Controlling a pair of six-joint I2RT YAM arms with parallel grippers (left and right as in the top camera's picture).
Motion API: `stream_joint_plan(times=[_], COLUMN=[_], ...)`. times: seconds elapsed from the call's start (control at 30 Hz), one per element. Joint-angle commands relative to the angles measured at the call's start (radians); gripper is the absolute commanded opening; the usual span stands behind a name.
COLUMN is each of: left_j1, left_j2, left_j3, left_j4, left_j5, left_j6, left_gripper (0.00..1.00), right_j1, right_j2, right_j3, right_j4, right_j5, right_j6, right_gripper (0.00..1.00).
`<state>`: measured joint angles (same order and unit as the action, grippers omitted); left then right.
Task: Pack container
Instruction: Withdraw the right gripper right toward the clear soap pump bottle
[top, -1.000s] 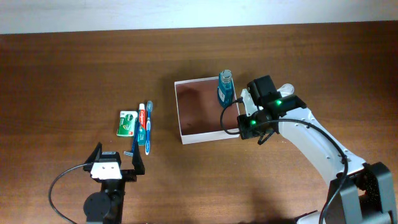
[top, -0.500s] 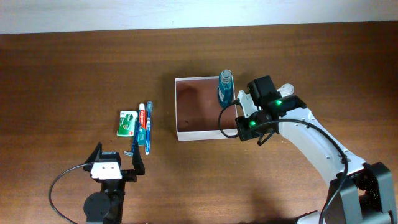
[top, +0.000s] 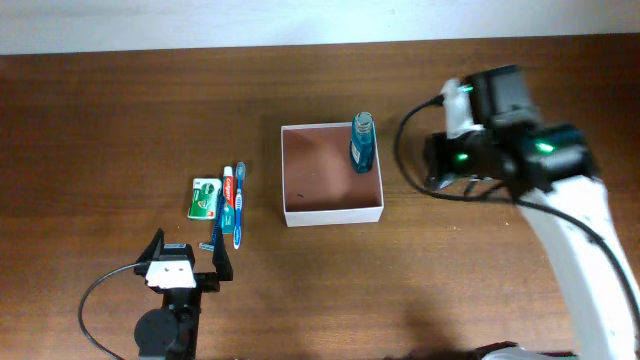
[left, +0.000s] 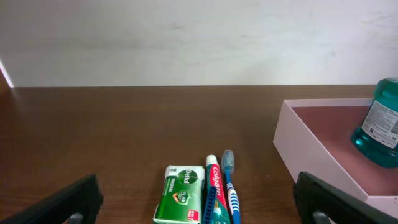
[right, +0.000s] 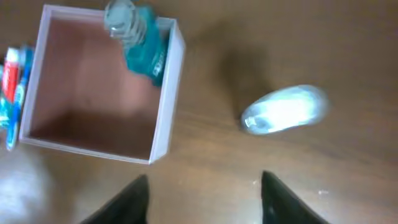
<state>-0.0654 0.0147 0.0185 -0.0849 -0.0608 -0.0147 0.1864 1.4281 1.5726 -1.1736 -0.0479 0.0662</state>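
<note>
The counter (top: 120, 120) is dark brown wood with thin streaks. The container (top: 333, 217) has white walls and a reddish-brown floor. The mouthwash bottle (top: 361, 143) is blue-green with a white label. The soap box (top: 205, 198) is green. The toothpaste tube (top: 229, 197) is red and white. The toothbrush (top: 239, 208) is blue and white.

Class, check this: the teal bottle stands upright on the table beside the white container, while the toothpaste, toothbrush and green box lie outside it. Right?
No. The teal bottle stands upright inside the container, in a corner, not on the table beside it, as the overhead view shows. The toothpaste, toothbrush and green box do lie outside it.
</note>
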Motion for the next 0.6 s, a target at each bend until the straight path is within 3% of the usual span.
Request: stream_joint_plan(times=[0.0, 0.03, 0.1, 0.27, 0.57], left_j1=[-0.004, -0.004, -0.004, -0.004, -0.004], left_j2=[-0.008, -0.008, -0.008, -0.008, -0.008], left_j3=[-0.006, -0.006, -0.006, -0.006, -0.006], left_j4=[0.003, 0.003, 0.003, 0.003, 0.003], left_j5=[-0.011, -0.011, -0.011, -0.011, -0.011], left_j6=[0.008, 0.008, 0.008, 0.008, 0.008], left_gripper=[1.0, 0.99, 0.99, 0.99, 0.99], right_j1=[-0.085, -0.115, -0.16, -0.234, -0.233], right_j2=[-0.034, -0.037, -0.032, 0.014, 0.112], right_j3=[0.032, 0.032, 0.032, 0.032, 0.032], right_j4=[-0.017, -0.018, -0.027, -0.035, 0.023], right_j5=[0.05, 0.048, 0.044, 0.026, 0.025], right_j6=[0.019, 0.04, 0.072, 0.163, 0.298], right_gripper=[0.86, 0.94, 0.98, 0.96, 0.92])
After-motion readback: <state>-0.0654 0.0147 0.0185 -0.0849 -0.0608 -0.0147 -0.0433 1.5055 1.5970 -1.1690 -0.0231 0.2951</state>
